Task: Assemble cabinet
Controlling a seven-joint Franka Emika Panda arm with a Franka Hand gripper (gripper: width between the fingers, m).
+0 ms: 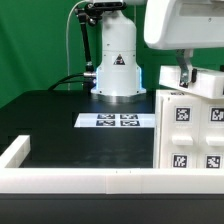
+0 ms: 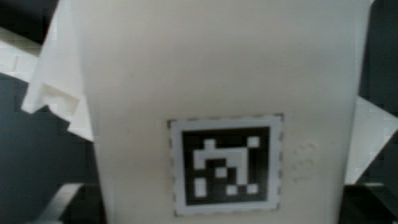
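Note:
The cabinet (image 1: 192,128) is a large white box with several black-and-white tags. It stands at the exterior view's right, on the black table. My gripper (image 1: 184,80) comes down onto a separate white block on its top from above. In the wrist view a white face of the block (image 2: 169,80) with one tag (image 2: 228,165) fills the picture. The block spans the whole gap between my gripper's (image 2: 217,205) two dark fingers, so the gripper looks shut on it. In the exterior view the block hides the far finger.
The marker board (image 1: 115,121) lies flat on the table in front of the robot base (image 1: 115,70). A long low white rail (image 1: 80,181) runs along the near edge, with a raised end (image 1: 14,152) at the exterior view's left.

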